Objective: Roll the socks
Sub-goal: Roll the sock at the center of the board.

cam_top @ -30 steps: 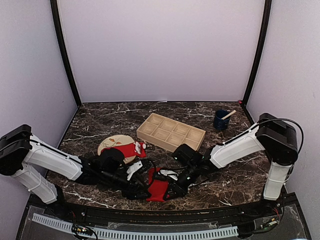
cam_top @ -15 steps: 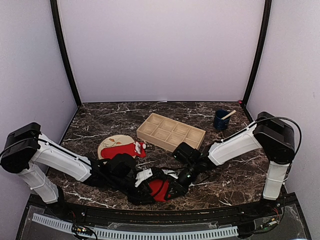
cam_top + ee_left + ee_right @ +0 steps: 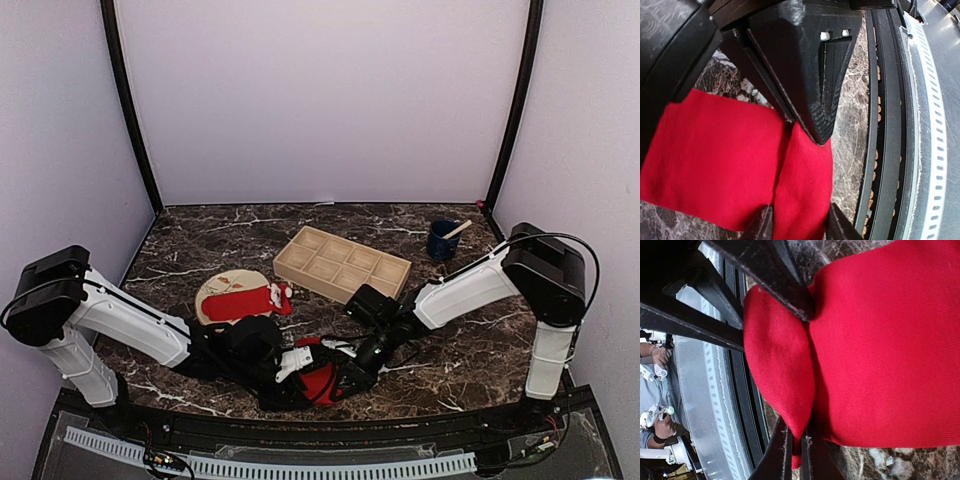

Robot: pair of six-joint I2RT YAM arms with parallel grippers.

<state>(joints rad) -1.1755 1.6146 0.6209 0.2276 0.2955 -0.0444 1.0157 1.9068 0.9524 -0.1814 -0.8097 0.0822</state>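
Nearest the arms, the rail (image 3: 420, 425) runs along the tabletop's (image 3: 470, 350) front edge. The near sock (image 3: 318, 382) lies just behind it, nearer than the plate (image 3: 213, 288) and to its right. Both hands meet on this sock. The right hand (image 3: 796, 450) is clamped tight on a thin edge of the red cloth. The left hand (image 3: 799, 225) has its fingertips on either side of a raised fold, with the cloth filling the gap, so it looks pinched. One flap is turned over the flat part, but no tight bundle shows. I judge the roll only begun.

The far sock (image 3: 250, 298), red with white marks, rests across nearly the plate's whole width as a loose strip, its end over the right rim. It looks unrolled, so most of the task remains.

Room is tight at the front. The near sock sits close to the rail and the two hands crowd each other, so rolling away from the rail, toward the plate's side, seems safer. Beyond and right of the plate stands the tray (image 3: 343, 263), and farther right of it the cup (image 3: 441, 241). Bare tabletop lies between the tray and the hands.
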